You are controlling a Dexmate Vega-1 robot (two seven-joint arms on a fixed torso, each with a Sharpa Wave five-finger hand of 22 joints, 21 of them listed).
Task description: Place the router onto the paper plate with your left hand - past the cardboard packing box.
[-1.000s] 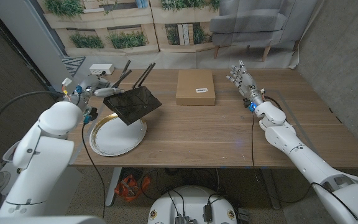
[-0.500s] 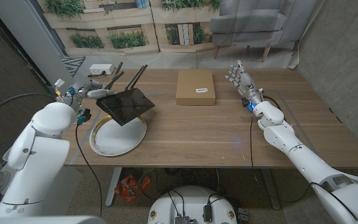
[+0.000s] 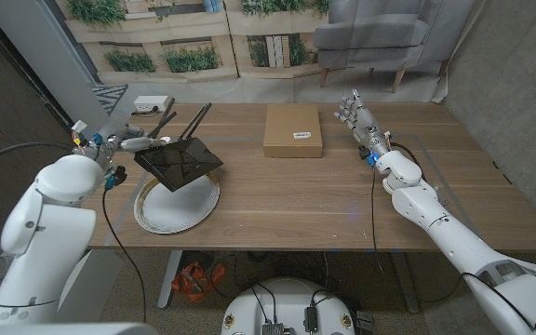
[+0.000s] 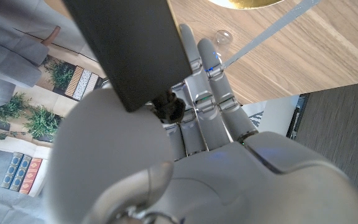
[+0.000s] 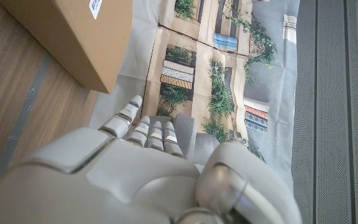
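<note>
Black router (image 3: 178, 164), grasped by the left hand (image 3: 130, 140), hung tilted over the paper plate (image 3: 170, 207); the right hand (image 3: 357, 116) stood released.

The router (image 3: 178, 163) hangs tilted over the paper plate's (image 3: 177, 204) far edge at the worktop's (image 3: 324, 200) left; the cardboard packing box (image 3: 293, 129) lies farther right.

L hand (image 3: 127, 141) carried router (image 3: 177, 163) further left.
</note>
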